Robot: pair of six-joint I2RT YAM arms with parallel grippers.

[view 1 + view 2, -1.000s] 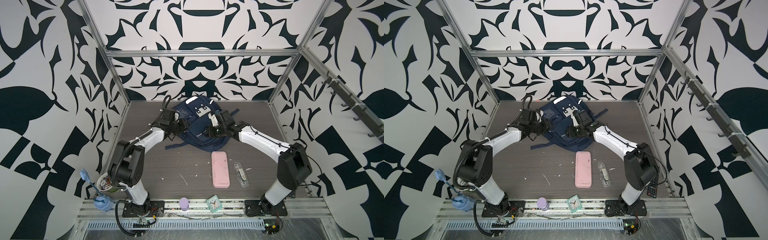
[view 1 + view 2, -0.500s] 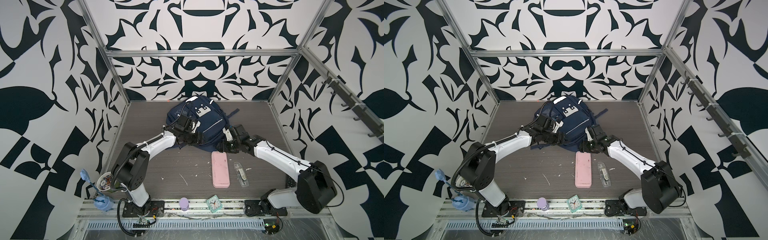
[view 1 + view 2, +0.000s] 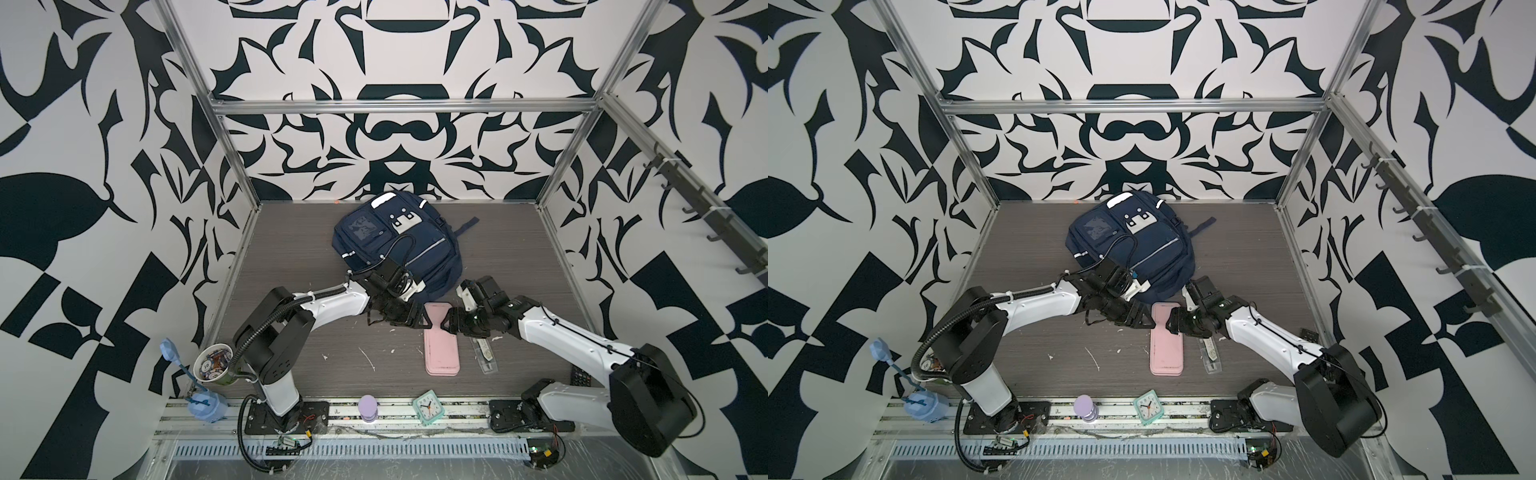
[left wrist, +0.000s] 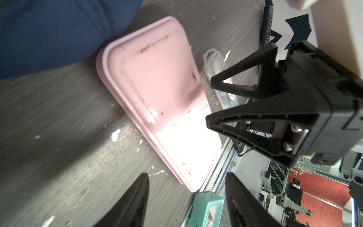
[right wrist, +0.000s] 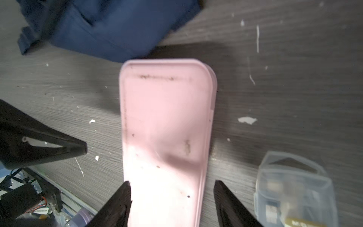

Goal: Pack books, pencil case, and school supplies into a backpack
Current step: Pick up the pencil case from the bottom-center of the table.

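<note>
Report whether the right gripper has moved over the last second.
Yes. The right gripper has left the backpack and drawn back from the rear wall to the far end of the pencil case, which itself stayed put.

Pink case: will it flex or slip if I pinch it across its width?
Likely stiff: the case has a moulded rim and keeps a flat, even shape. Its glossy top glares, so a grip may slip. Flat and broad, it should slide, not roll, if pushed.
</note>
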